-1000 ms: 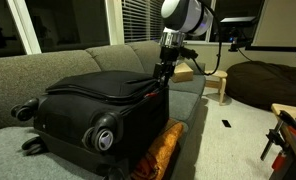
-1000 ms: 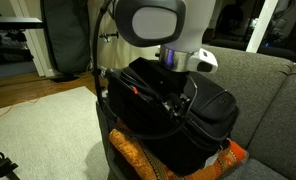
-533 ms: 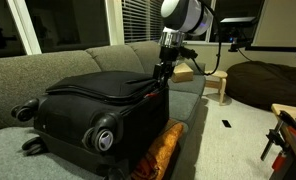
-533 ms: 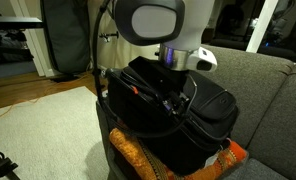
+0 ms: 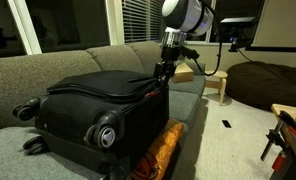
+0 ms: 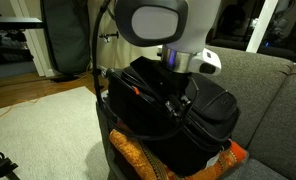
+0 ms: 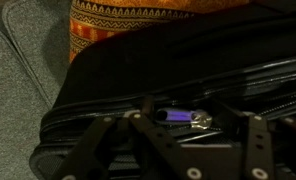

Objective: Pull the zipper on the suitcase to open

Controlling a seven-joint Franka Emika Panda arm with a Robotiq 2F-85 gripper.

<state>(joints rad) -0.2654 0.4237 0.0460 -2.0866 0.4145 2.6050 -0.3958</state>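
Observation:
The black suitcase (image 5: 93,100) lies flat on a grey couch and shows in both exterior views (image 6: 208,112). Its wheels (image 5: 105,133) face the camera. My gripper (image 5: 161,80) reaches down onto the suitcase's lid edge at the corner nearest the couch's front (image 6: 174,104). In the wrist view the zipper track (image 7: 108,112) runs along the dark fabric, and a small silver and purple pull (image 7: 183,117) sits between my fingertips (image 7: 185,124). The fingers look closed on it. A reddish tag (image 6: 134,88) shows by the edge.
An orange patterned cushion (image 5: 165,150) is wedged under the suitcase's front (image 6: 138,156) (image 7: 128,20). The grey couch (image 5: 48,62) runs behind. A dark beanbag (image 5: 263,85) and a small wooden stool (image 5: 218,84) stand further off. A pale rug (image 6: 38,125) covers the floor.
My arm has shifted very slightly along the suitcase's edge. The suitcase has moved very slightly.

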